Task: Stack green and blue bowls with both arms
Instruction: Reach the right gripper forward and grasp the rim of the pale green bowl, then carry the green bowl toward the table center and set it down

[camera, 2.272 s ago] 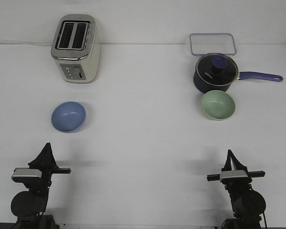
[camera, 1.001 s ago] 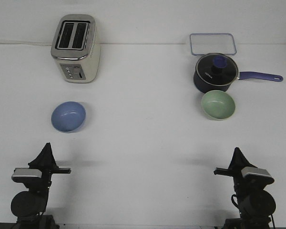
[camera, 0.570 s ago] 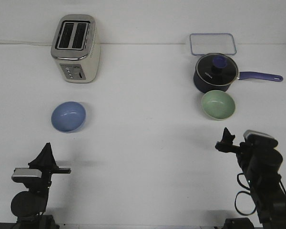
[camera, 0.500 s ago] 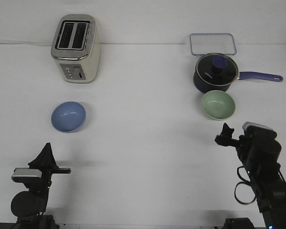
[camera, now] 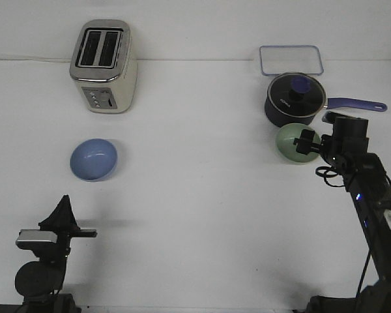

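The pale green bowl [camera: 287, 145] sits on the white table at the right, just in front of the dark saucepan. My right gripper [camera: 305, 141] hangs over the bowl's right half and hides that side; I cannot tell whether its jaws are open or whether they touch the rim. The light blue bowl [camera: 93, 158] sits alone at the left, upright and empty. My left gripper [camera: 63, 207] rests low at the front left, well in front of the blue bowl, its fingers meeting in a point, holding nothing.
A cream toaster [camera: 104, 65] stands at the back left. A dark blue lidded saucepan [camera: 294, 99] with a long handle [camera: 356, 103] stands right behind the green bowl. A clear rectangular container [camera: 291, 60] lies behind the pan.
My right arm has risen from its rest at the front right and reached forward, so its gripper is now over the green bowl. The left arm and both bowls have not moved.
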Tool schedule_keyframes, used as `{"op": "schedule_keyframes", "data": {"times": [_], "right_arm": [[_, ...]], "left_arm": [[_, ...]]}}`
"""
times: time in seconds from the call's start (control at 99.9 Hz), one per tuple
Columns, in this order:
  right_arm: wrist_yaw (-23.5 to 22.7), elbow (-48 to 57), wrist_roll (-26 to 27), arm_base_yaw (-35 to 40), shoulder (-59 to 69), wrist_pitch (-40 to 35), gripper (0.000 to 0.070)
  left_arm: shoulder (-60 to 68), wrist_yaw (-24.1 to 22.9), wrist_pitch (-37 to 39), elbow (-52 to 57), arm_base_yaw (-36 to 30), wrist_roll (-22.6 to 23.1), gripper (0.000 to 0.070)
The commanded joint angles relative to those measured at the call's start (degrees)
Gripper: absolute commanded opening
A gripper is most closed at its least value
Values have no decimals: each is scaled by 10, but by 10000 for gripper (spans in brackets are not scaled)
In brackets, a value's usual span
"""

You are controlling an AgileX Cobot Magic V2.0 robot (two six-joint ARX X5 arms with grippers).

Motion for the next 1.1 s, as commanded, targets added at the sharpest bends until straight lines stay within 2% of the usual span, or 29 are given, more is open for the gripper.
{"op": "schedule_keyframes", "data": {"times": [0.0, 0.16, 0.44, 0.5, 0.54, 0.66, 0.69, 1.091], "right_arm": [[0, 25, -16, -7, 37, 1, 521], [-3, 52, -16, -24, 103, 5, 520], [-41, 56, -21, -40, 174, 37, 511], [-41, 56, -22, -40, 182, 40, 469], [-42, 56, -23, -40, 185, 42, 413], [-42, 56, -24, -40, 188, 43, 64], [-43, 56, -26, -40, 188, 43, 7], [-47, 56, -27, -43, 125, 24, 0]], "left_arm": [[-1, 1, 5, -11, 0, 0, 15], [-1, 1, 5, -11, 0, 0, 15], [-1, 1, 5, -11, 0, 0, 15], [-1, 1, 5, -11, 0, 0, 15], [-1, 1, 5, -11, 0, 0, 15], [-1, 1, 5, -11, 0, 0, 15], [-1, 1, 5, -11, 0, 0, 15], [-1, 1, 5, -11, 0, 0, 15]]}}
